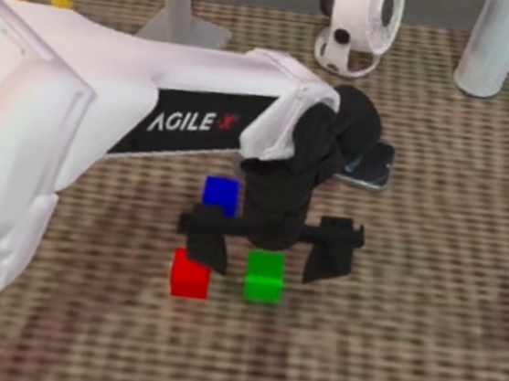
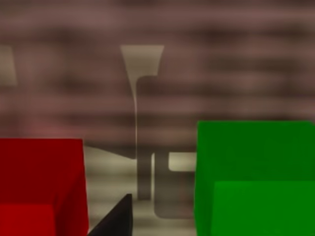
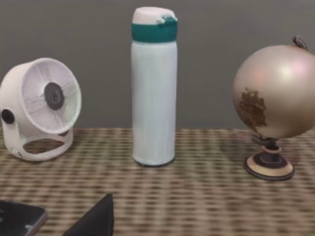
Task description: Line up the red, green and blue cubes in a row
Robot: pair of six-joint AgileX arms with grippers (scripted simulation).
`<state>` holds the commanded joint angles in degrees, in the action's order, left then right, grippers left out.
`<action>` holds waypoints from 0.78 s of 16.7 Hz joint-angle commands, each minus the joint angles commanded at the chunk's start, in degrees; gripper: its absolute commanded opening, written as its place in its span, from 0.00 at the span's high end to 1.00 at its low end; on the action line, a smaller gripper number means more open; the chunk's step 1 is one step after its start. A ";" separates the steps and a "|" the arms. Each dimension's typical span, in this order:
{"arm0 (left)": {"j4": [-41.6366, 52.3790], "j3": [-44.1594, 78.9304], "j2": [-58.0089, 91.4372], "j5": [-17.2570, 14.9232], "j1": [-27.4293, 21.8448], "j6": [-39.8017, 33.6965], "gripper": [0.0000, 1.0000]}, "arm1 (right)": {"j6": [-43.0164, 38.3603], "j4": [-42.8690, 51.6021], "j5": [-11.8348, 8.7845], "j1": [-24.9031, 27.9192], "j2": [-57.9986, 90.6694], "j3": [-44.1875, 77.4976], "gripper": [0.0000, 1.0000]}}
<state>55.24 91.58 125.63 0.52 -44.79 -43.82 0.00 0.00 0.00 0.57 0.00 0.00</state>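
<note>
Our left gripper (image 1: 267,255) over the green cube (image 1: 263,276).
Fingers spread wide, straddling it; red cube (image 1: 190,274) at its 9 o'clock, blue cube (image 1: 221,192) at 11.

**White shell, black wrist**

The left arm (image 1: 106,118) is cased in glossy white, with broad, rounded housings. A black panel along its forearm carries "AGILE X" in white letters, the X tinged red. The wrist section is matte black and bulbous. Its pincer (image 1: 266,247) is black too: a flat crossbar ending in two blocky, squared fingers (image 1: 328,259).
</note>
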 joint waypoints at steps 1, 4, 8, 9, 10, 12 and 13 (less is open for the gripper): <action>0.00 0.00 0.00 0.00 0.00 0.00 0.00 | 0.00 0.00 0.00 0.00 0.00 0.00 0.00; 0.00 0.00 0.00 0.00 0.00 0.00 0.00 | 0.00 0.00 0.00 0.00 0.00 0.00 0.00; 1.01 0.90 -0.26 0.00 -0.09 0.04 0.00 | 0.00 0.00 0.00 0.00 0.00 0.00 0.00; 2.39 1.97 -0.59 -0.02 -0.04 0.00 0.00 | 0.00 0.00 0.00 0.00 0.00 0.00 0.00; 4.23 3.30 -1.06 -0.04 0.11 -0.08 0.00 | 0.00 0.00 0.00 0.00 0.00 0.00 0.00; 8.73 6.26 -2.22 -0.03 0.46 -0.23 0.00 | 0.00 0.00 0.00 0.00 0.00 0.00 0.00; 10.87 7.68 -2.80 0.00 0.61 -0.27 0.00 | 0.00 0.00 0.00 0.00 0.00 0.00 0.00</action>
<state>66.11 99.26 122.83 0.51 -44.18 -44.09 0.00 0.00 0.00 0.57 0.00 0.00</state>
